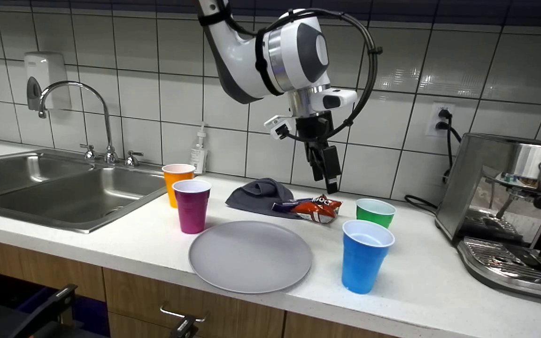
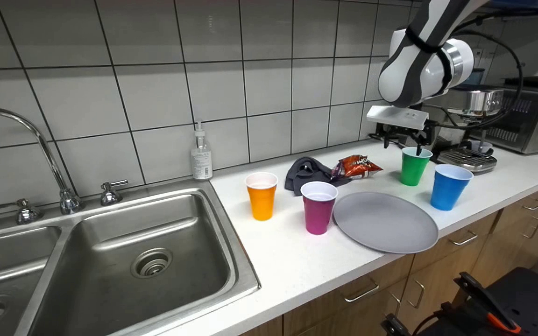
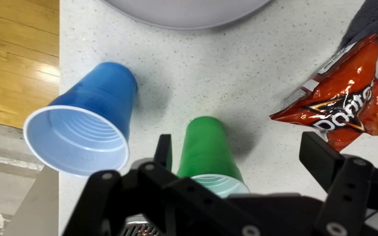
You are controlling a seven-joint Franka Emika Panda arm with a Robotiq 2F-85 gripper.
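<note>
My gripper (image 3: 236,146) hangs above the counter with its jaws wide apart and holds nothing. Nearest to it is a green cup (image 3: 208,147), upright, below the fingers and nearer the left one in the wrist view; part of its rim is hidden by the gripper. A blue cup (image 3: 110,88) stands beside it, closer to the counter's front edge. The red Doritos bag (image 3: 349,101) lies on the other side, against a dark grey cloth (image 1: 261,197). A grey plate (image 1: 251,256) lies flat between the blue cup and a purple cup (image 1: 192,209); an orange cup (image 2: 262,200) stands behind the purple one.
A steel sink (image 2: 231,261) with a tall faucet (image 1: 106,112) is let into the counter. Against the tiled wall stands a soap bottle (image 2: 201,161). An espresso machine (image 1: 514,197) stands beyond the green and blue cups. Drawer handles (image 2: 362,294) project below the counter's front edge.
</note>
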